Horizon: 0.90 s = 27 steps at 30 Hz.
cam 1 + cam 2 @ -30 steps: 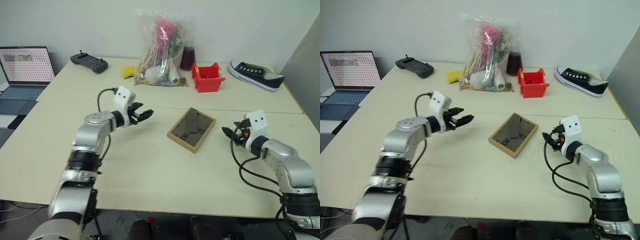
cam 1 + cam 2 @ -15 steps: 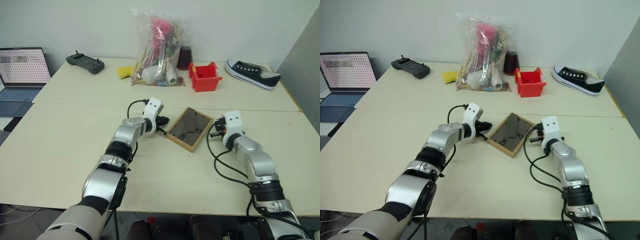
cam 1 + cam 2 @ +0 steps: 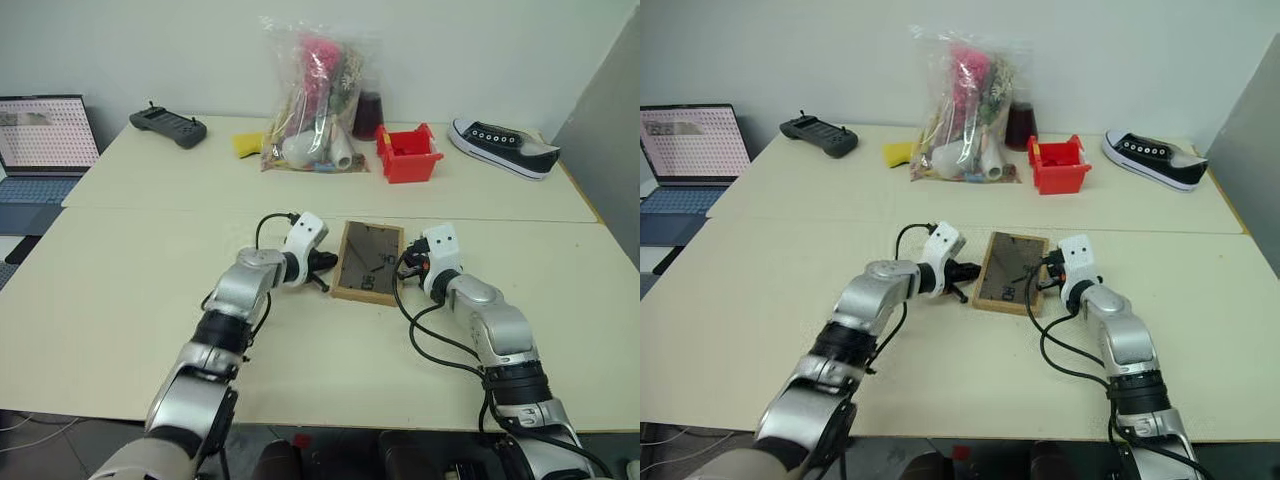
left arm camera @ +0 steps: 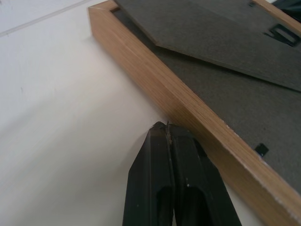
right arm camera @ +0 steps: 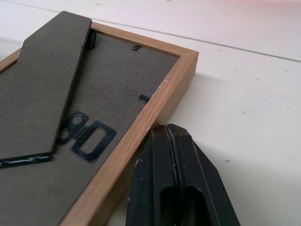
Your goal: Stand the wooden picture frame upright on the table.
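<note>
So the wooden picture frame (image 3: 368, 262) is lying flat, back panel up, near the middle of the table (image 3: 130, 290), just on the near side of the seam. You can see the dark stand flap and the little hanging clips on the back from both wrist views. The left gripper (image 4: 168, 128) has its two fingers pinched together on nothing, tips right against the frame's outer wooden edge. Same story for the right gripper (image 5: 165, 129) on the opposite long edge: fingers together, empty, nosed up to the wood near a corner.

My read is that it's squeezing the frame between two closed grippers rather than pinching it — kind of a two-sided clamp. To do that well I'd keep both tips low on the edge and push inward evenly, otherwise the frame just spins on the tabletop (that surface looks pretty slick). Then tilt one long edge up while the other stays planted as the pivot.

The catch is the stand: it looks folded flat against the back, so unless it gets swung out the frame probably won't stay up on its own. I'd go slow on the lift — closed fingertips against a thin wood rail can slip off easily.
</note>
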Available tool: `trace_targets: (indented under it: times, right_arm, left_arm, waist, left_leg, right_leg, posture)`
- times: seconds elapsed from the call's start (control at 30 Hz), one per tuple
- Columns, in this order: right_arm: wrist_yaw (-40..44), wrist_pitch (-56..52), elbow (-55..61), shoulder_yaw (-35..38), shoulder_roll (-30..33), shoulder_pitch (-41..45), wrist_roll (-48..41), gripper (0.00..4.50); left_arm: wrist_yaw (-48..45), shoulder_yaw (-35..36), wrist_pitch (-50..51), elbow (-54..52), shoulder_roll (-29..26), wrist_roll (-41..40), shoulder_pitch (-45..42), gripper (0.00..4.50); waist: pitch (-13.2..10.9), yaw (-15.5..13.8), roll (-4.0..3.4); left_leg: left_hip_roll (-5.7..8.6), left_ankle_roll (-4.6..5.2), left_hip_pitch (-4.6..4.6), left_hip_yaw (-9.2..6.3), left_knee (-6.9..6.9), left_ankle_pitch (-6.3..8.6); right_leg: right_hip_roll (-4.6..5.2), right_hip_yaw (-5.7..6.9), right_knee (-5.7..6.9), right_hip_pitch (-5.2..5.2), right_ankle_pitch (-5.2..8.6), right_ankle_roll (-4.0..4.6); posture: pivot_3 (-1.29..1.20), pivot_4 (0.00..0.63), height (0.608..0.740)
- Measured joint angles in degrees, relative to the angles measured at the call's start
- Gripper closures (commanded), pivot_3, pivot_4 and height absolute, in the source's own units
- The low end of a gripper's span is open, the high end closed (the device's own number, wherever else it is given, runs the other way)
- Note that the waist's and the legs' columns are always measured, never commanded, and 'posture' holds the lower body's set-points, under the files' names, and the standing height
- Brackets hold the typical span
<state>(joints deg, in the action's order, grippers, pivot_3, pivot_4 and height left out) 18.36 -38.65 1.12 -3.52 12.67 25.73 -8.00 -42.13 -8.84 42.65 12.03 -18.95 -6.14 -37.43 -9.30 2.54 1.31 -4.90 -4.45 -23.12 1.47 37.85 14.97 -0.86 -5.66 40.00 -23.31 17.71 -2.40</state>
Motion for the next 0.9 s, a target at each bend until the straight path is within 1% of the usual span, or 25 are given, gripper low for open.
trace_targets:
  times: [0.07,0.13,0.3,0.4,0.5,0.57,0.63,0.67,0.7,0.73,0.8,0.83,0.9]
  right_arm:
    - [1.5,-2.4,2.8,-0.9,0.1,-0.8,-0.6,4.50]
    - [3.0,-4.5,5.7,-2.2,0.7,-1.9,-1.3,4.50]
    - [5.3,-8.0,9.6,-4.5,2.8,-2.9,-1.7,4.50]
    - [6.6,-8.5,10.6,-7.0,5.6,-4.3,-1.2,4.50]
    - [7.9,-7.8,10.8,-7.2,8.5,-4.8,-1.0,4.50]
    - [9.4,-5.9,10.3,-6.7,11.2,-5.1,-1.0,4.50]
    - [11.7,-2.7,9.2,-6.2,13.7,-5.1,-1.0,4.50]
    - [13.1,-0.4,8.2,-5.7,14.4,-5.0,-1.1,4.50]
    - [14.3,1.4,7.2,-5.4,15.0,-4.9,-1.1,4.50]
    - [15.5,3.2,5.9,-5.3,15.5,-4.7,-1.1,4.50]
    - [18.1,7.4,2.2,-5.4,16.3,-3.8,-1.0,4.50]
    - [18.9,8.8,0.5,-5.5,16.2,-3.2,-1.0,4.50]
    - [20.2,11.3,-2.1,-5.8,16.1,-2.1,-0.6,4.50]
  left_arm:
    - [-0.8,-0.4,4.9,-8.2,-2.8,-0.9,3.9,4.45]
    - [-1.2,-0.6,8.7,-14.1,-5.0,-1.8,6.7,4.45]
    - [-0.9,-0.2,15.2,-22.4,-8.9,-3.9,10.3,4.45]
    - [-1.1,0.5,17.5,-26.7,-11.4,-6.0,13.3,4.45]
    - [-1.4,2.2,19.3,-29.3,-14.5,-8.2,15.7,4.45]
    - [-2.5,3.3,19.3,-31.0,-17.6,-9.6,17.8,4.45]
    - [-3.5,5.8,19.8,-31.9,-19.1,-11.7,19.9,4.08]
    - [-4.0,8.1,21.9,-31.9,-18.9,-14.0,20.4,4.03]
    - [-4.9,11.0,24.5,-31.9,-18.1,-16.8,20.6,3.72]
    - [-5.2,14.0,28.1,-31.9,-16.8,-19.7,20.4,3.54]
    - [-5.9,20.8,39.2,-30.9,-13.4,-26.5,18.2,3.13]
    - [-6.0,23.0,43.1,-29.0,-13.3,-30.3,17.0,2.93]
    - [-5.2,25.8,47.4,-25.1,-13.7,-37.1,16.3,2.48]
  waist:
    - [0.0,0.1,0.00]
    - [0.0,0.2,0.00]
    - [0.0,0.2,0.00]
    - [0.0,0.2,0.00]
    - [0.0,0.2,0.01]
    - [0.0,0.2,0.01]
    - [0.0,0.3,0.02]
    - [0.0,0.3,0.04]
    - [0.0,0.3,0.05]
    - [0.0,0.3,0.05]
    - [0.0,0.3,0.09]
    - [0.0,0.3,0.09]
    - [0.0,0.5,0.09]
  left_leg:
    - [0.01,0.10,0.04,-0.01,0.01,0.06]
    - [0.02,0.14,0.04,-0.02,0.02,0.08]
    - [0.03,0.16,0.04,-0.02,0.00,0.09]
    - [0.03,0.16,0.04,-0.03,-0.01,0.09]
    - [0.04,0.17,0.07,-0.02,0.01,0.09]
    - [0.04,0.17,0.09,-0.02,0.00,0.10]
    - [0.04,0.18,0.08,-0.01,0.00,0.10]
    - [0.03,0.18,0.07,-0.03,0.00,0.11]
    - [0.04,0.19,0.07,-0.01,0.01,0.11]
    - [0.04,0.20,0.07,-0.01,0.02,0.12]
    - [0.06,0.22,0.06,-0.04,0.05,0.13]
    - [0.06,0.23,0.07,-0.06,0.05,0.13]
    - [0.06,0.24,0.08,-0.06,0.03,0.14]
  right_leg:
    - [0.00,0.00,0.03,0.03,0.00,0.00]
    - [0.00,0.00,0.02,0.04,0.01,-0.01]
    - [0.01,-0.01,-0.04,0.05,0.01,-0.01]
    - [0.01,0.00,-0.05,0.05,0.02,-0.01]
    - [0.02,-0.01,-0.04,0.07,0.02,-0.01]
    - [0.02,-0.02,-0.05,0.08,0.02,-0.02]
    - [0.02,-0.01,-0.05,0.08,0.03,-0.02]
    - [0.01,0.02,-0.05,0.08,0.03,-0.02]
    - [0.01,0.01,-0.05,0.08,0.03,-0.02]
    - [0.01,0.01,-0.06,0.08,0.03,-0.02]
    - [0.01,0.04,-0.05,0.10,0.03,-0.02]
    - [0.02,0.04,-0.05,0.10,0.03,-0.02]
    - [0.02,0.03,-0.04,0.10,0.03,-0.02]
  posture:
    - [0.00,0.150,0.740]
    - [0.00,0.150,0.740]
    - [0.00,0.150,0.740]
    - [0.00,0.150,0.740]
    - [0.00,0.150,0.740]
    - [0.00,0.150,0.740]
    - [0.00,0.150,0.740]
    - [0.00,0.150,0.740]
    - [0.00,0.150,0.740]
    - [0.00,0.150,0.740]
    - [0.00,0.150,0.740]
    - [0.00,0.150,0.740]
    - [0.00,0.150,0.740]
